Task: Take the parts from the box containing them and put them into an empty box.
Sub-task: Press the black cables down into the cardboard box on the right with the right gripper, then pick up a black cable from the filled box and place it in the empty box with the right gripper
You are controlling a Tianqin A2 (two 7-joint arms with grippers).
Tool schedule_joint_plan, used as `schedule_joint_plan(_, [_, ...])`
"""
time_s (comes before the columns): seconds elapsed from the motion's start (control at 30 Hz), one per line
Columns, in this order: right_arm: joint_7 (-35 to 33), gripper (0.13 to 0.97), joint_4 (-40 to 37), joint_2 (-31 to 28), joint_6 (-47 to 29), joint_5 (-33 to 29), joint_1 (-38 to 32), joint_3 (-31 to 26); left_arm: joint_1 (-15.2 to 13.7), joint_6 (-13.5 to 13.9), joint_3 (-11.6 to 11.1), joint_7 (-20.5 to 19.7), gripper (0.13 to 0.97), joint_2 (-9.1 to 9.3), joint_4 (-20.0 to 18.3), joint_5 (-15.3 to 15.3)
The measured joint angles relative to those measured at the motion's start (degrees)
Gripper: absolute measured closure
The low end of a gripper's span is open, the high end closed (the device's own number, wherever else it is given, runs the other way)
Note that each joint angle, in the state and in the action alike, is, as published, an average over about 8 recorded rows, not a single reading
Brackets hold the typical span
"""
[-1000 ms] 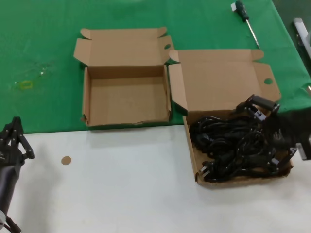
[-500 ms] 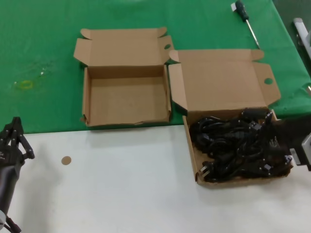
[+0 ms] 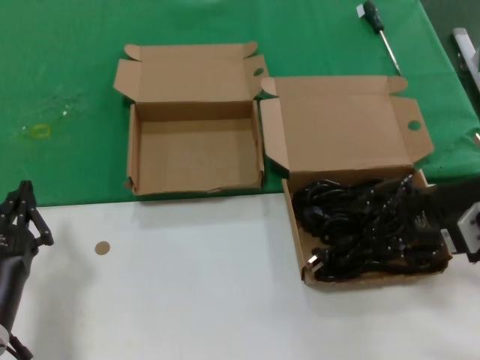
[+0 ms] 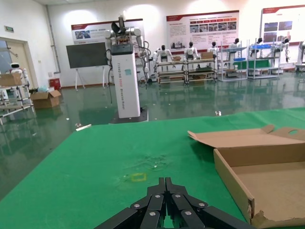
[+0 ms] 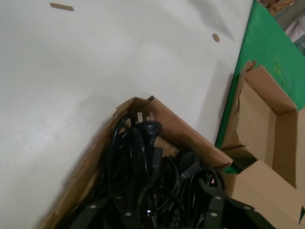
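The black power cords (image 3: pixel 349 225) lie in a tangled pile in the bigger brown carton (image 3: pixel 341 131), at the right with its tall lid open. My right gripper (image 3: pixel 409 217) is down in the pile at the carton's right side. In the right wrist view its fingers (image 5: pixel 214 202) stand partly apart with cords (image 5: pixel 138 157) between them, and the gripper (image 5: pixel 164 202) is closing. The empty smaller carton (image 3: pixel 195 157) sits to the left, touching the bigger one. My left gripper (image 3: pixel 22 214) is parked at the near left, shut, and in its own view (image 4: pixel 165 183) it faces the green cloth, with that carton (image 4: pixel 271 176) off to the right.
A screwdriver (image 3: pixel 381 34) lies on the green cloth at the far right. A small brown disc (image 3: pixel 102 247) lies on the white table front. A yellowish mark (image 3: pixel 39 131) is on the cloth at the left.
My right gripper has come down from above the carton's back right corner into the cord pile. The left arm has not moved.
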State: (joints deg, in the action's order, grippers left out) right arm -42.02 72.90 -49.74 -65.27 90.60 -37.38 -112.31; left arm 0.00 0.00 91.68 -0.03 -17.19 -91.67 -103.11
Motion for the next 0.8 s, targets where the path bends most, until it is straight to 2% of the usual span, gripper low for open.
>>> schedule_joint_plan(0.2, [-0.5, 0.682, -1.6, 0.7, 0.2, -0.5, -0.4, -0.4, 0.0, 0.0, 0.0, 0.0, 0.945, 0.00, 0.0, 0.0])
schedule_joint_plan(0.33, [-0.9, 0.682, -2.6, 1.1, 0.3, -0.8, -0.6, -0.7, 0.0, 0.0, 0.0, 0.0, 0.945, 0.00, 0.0, 0.0])
schedule_joint_plan(0.6, [-1.4, 0.838, -4.1, 1.5, 0.6, -1.3, -1.0, -0.9, 0.0, 0.0, 0.0, 0.0, 0.945, 0.00, 0.0, 0.0])
schedule_joint_plan(0.8, [-1.0, 0.853, -4.1, 1.4, 0.9, -1.3, -1.0, -0.7, 0.0, 0.0, 0.0, 0.0, 0.945, 0.00, 0.0, 0.0])
